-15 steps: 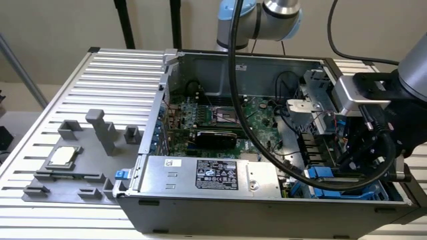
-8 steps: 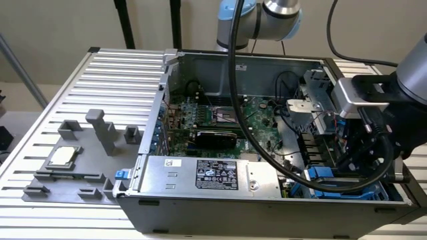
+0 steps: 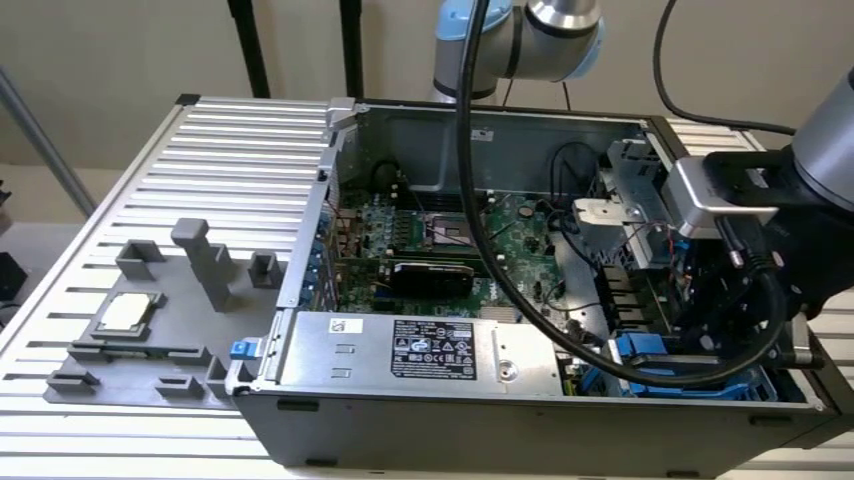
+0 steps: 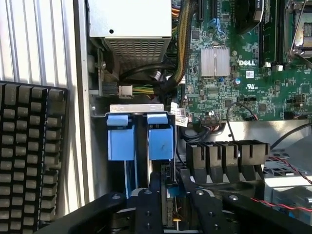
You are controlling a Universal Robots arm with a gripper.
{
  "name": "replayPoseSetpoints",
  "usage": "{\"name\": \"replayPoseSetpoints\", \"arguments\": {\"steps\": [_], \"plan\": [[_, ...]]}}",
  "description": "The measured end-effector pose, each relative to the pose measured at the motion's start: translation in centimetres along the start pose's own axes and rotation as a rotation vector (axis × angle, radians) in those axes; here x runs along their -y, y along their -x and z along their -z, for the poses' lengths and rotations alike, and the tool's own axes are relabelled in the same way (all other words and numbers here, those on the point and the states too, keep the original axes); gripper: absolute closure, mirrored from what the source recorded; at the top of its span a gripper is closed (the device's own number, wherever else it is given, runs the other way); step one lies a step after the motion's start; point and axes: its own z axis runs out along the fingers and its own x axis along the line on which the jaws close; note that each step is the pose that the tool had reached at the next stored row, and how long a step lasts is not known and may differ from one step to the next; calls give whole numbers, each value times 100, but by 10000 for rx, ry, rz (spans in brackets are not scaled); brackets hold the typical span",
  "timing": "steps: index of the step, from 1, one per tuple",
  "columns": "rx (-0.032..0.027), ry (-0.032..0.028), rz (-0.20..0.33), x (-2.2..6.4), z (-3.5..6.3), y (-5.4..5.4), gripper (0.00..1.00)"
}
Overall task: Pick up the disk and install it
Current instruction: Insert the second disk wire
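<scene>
Well outside the computer case [image 3: 534, 425], off its wall on the exterior view's left, a grey fixture [image 3: 147, 345] carries the small silver chip [image 3: 127, 312]. Inside the case, the power supply [image 3: 400, 345] lies along the near wall, with the motherboard [image 3: 441, 230] behind it. A thick black cable [image 3: 487, 250] droops across both.

At the case's corner on the exterior view's right, the gripper [image 3: 701, 345] reaches down into the blue cage [image 3: 694, 388]. In the wrist view its fingers [image 4: 146, 212] are open on either side of a thin slab seen edge-on, which I judge to be the disk [image 4: 168, 204]. The disk's long axis runs into the cage, in line with the slot beside the blue tabs [image 4: 160, 139]. A row of black connectors [image 4: 226, 153] and red wires [image 4: 287, 163] crowd just beside it.
</scene>
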Motion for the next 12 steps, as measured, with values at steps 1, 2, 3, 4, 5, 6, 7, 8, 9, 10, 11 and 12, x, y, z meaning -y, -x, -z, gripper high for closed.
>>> {"name": "replayPoseSetpoints", "arguments": {"steps": [1,2,3,4,5,6,7,8,9,10,11,12], "plan": [[1,0,0,0,13,1,0],[2,0,0,0,31,2,0],[2,0,0,1,56,4,0],[5,-1,0,-2,90,6,0],[11,0,-1,-7,120,8,0],[14,0,0,-13,149,10,0],[18,0,0,-22,170,11,0],[22,-4,0,-34,182,11,0],[27,-10,1,-44,181,11,0],[28,-11,1,-44,182,11,0],[28,-11,1,-44,182,10,0],[28,-11,1,-44,182,11,0]]}}
